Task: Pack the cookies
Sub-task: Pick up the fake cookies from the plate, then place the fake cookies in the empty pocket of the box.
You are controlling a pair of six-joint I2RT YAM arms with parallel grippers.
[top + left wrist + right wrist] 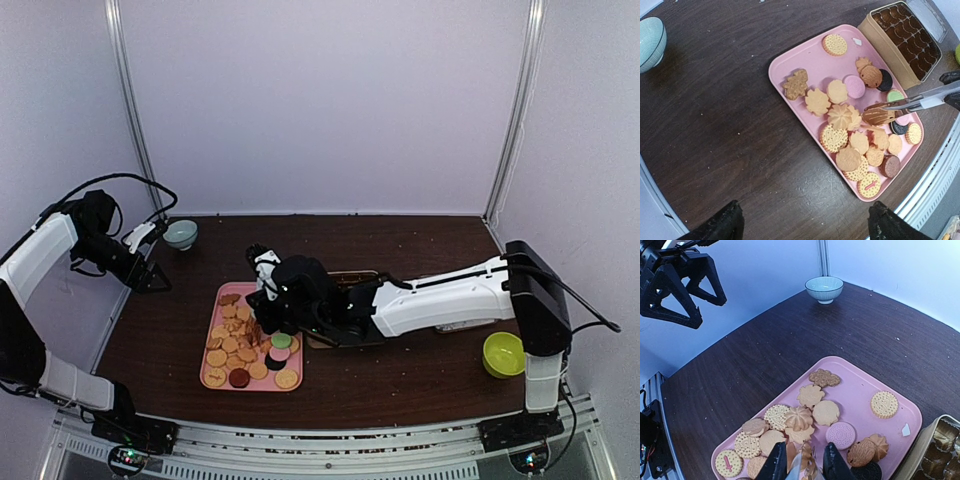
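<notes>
**Right gripper** [801, 467]: The jaws are drawn narrow and clamp the metal tongs [912, 101] between the two fingers [778, 466]. The tong arms reach out ahead of the fingers, down towards the tray. The tong tips sit low over the near right part of the tray, at a tan cookie. It cannot be determined whether that cookie is pinched between the tips or only touched.

**Cookies** [840, 116]: All visible pieces lie on the pink tray [790, 60], which sits left of centre on the table [400, 370]. They are mostly tan rounds and flower shapes. There is also a pink round [855, 86], a green one [895, 94] and a few dark ones [886, 80]. They are crowded and overlapping at the near end of the tray and thinner at the far end.

**Box** [885, 47]: A tan container with a dark compartment insert stands just beside the tray's right edge. In the top view it is partly hidden under the right arm. The compartments look empty.

**Left gripper** [805, 210]: The jaws stand wide apart with nothing between them. The gripper hangs above the far left edge of the table, well apart from the tray.

**Surroundings:** A pale teal bowl [181, 234] stands at the far left, near the left gripper. A yellow-green bowl [503, 354] stands at the near right.
</notes>
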